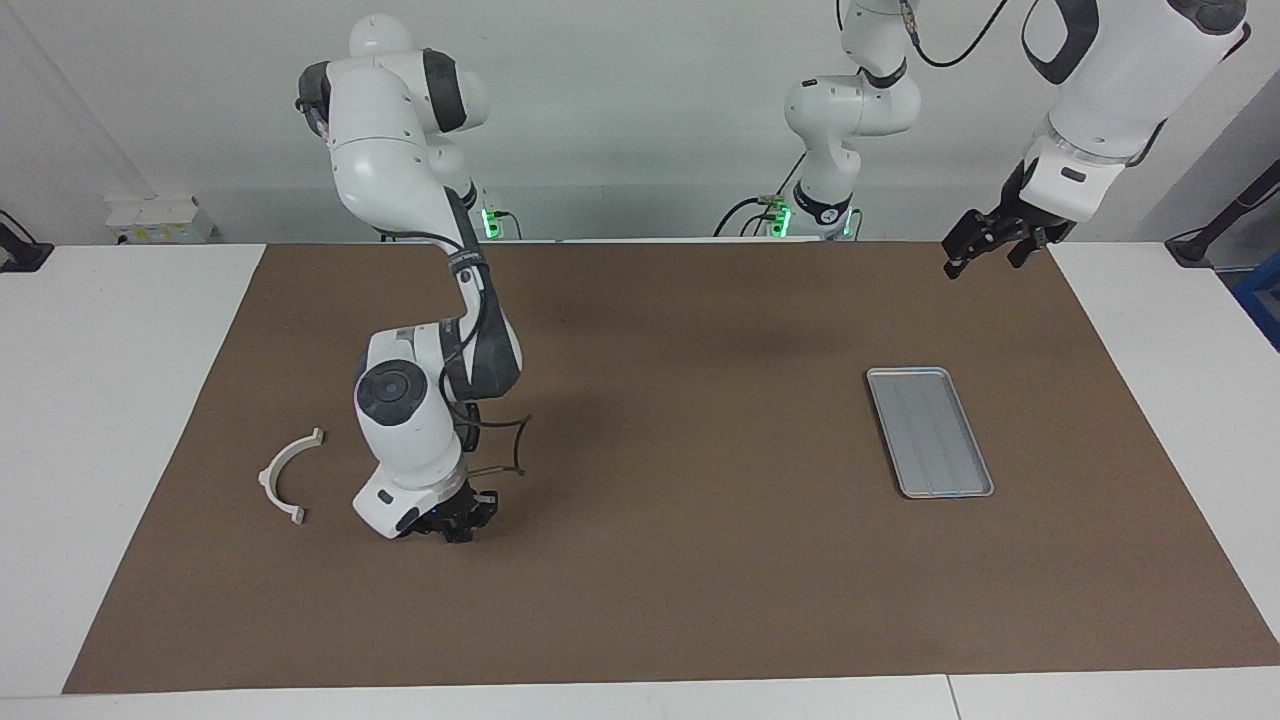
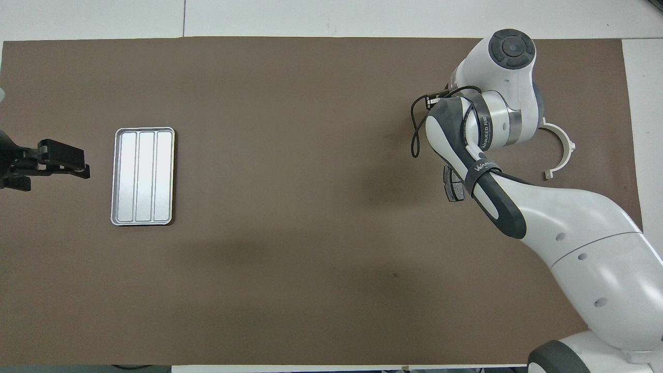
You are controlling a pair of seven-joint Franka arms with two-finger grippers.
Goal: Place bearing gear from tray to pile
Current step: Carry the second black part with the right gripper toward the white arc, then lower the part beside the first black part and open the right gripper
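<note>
Over the brown mat [image 1: 660, 560], my right arm folds steeply down, right gripper [image 1: 458, 524] low beside the white arc [image 1: 285, 478]; finger state unclear. My left gripper [image 1: 990, 243] waits raised, fingers apart, near the tray [image 1: 928, 431]. Bearing gear unseen; one dark pad [image 2: 452, 185] shows beneath my right arm.

Ridged silver tray [image 1: 930, 432] lies flat — white arc [image 1: 286, 477] well apart.

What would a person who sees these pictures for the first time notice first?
The right arm draws the eye: it bends low over the brown mat, with the right gripper down at the mat beside the white curved arc, and a dark grey pad shows under the arm. Toward the left arm's end lies the silver tray, with nothing in it. The left gripper waits raised over the mat's edge.
</note>
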